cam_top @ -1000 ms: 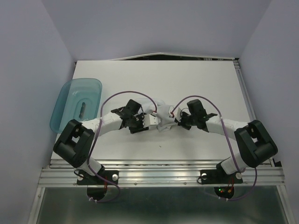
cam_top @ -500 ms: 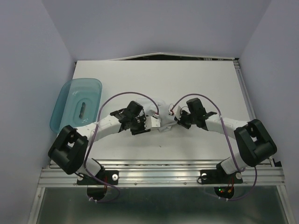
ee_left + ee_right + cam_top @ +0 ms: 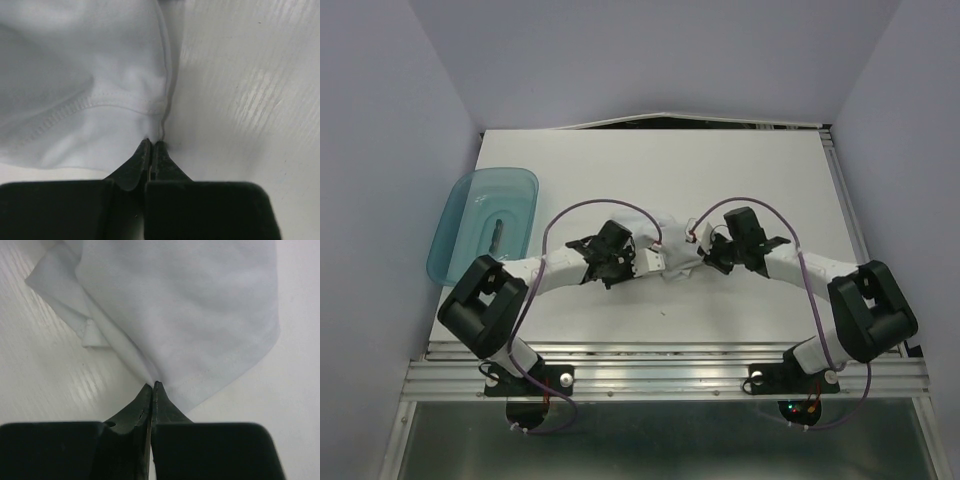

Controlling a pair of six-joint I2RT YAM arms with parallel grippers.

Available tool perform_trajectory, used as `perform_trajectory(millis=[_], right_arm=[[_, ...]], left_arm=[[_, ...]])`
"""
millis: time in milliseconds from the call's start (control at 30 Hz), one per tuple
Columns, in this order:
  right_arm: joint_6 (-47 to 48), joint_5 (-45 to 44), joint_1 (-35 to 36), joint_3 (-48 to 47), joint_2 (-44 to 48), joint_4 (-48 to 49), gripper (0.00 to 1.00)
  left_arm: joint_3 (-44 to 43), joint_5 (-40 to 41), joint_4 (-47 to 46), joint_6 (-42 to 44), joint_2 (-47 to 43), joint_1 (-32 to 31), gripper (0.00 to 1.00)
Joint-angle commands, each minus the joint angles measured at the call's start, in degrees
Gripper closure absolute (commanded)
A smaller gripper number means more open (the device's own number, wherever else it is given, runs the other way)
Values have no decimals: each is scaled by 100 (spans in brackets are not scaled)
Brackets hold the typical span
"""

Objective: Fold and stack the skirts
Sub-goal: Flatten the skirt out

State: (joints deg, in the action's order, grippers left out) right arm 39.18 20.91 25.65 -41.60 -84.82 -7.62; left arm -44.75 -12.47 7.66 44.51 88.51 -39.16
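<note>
Now both hands pinch one crumpled skirt (image 3: 670,255) between them.

The left hand (image 3: 151,147) is closed tight on the very corner where the stitched hem (image 3: 65,107) meets the side edge. The right hand (image 3: 152,387) is clamped on a fold of the opposite side. The cloth lies bunched on the worktop (image 3: 720,170) just ahead of each hand, its long axis running from one hand to the other. Both bites look thin, so a sharp or uneven pull apart could tear the corner free. If only one layer is caught, the skirt would likely twist rather than spread flat.
</note>
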Motion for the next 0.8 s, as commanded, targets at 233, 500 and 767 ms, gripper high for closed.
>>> perform_trajectory(millis=[233,500,767], right_arm=[[450,133,-1711,-1375,431,-951,99],[433,28,-2142,-2940,-69,-1207,99],[-59,-605,-2319,-4969,-1508,-847,99]], left_arm=[[-1576,-115,1115,-443,-1134,1154,100],[-2977,50,703,-900,-792,1613,100],[-4195,983,-721,-1208,235,1876,100]])
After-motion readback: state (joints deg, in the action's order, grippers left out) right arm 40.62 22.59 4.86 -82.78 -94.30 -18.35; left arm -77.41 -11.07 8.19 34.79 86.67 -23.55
